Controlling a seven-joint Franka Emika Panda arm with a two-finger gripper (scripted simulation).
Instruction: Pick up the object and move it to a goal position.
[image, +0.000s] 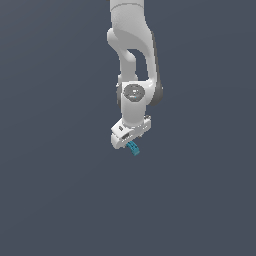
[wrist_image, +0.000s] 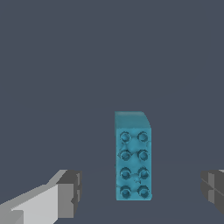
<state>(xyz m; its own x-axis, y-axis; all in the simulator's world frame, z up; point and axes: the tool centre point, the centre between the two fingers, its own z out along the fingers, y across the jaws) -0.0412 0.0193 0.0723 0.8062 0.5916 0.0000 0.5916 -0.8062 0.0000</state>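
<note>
The object is a small teal-blue elongated block with two rows of round studs. In the wrist view it lies on the dark surface between my fingers, nearer the left-hand one and touching neither. The gripper is open, its grey pads far apart; both fingers are cut by the frame edge. In the exterior view the white gripper hangs tilted at the arm's end, and the object peeks out just beneath it, partly hidden by the hand.
A plain dark grey surface fills both views around the arm. No other objects, containers or edges show. No goal marker is in view.
</note>
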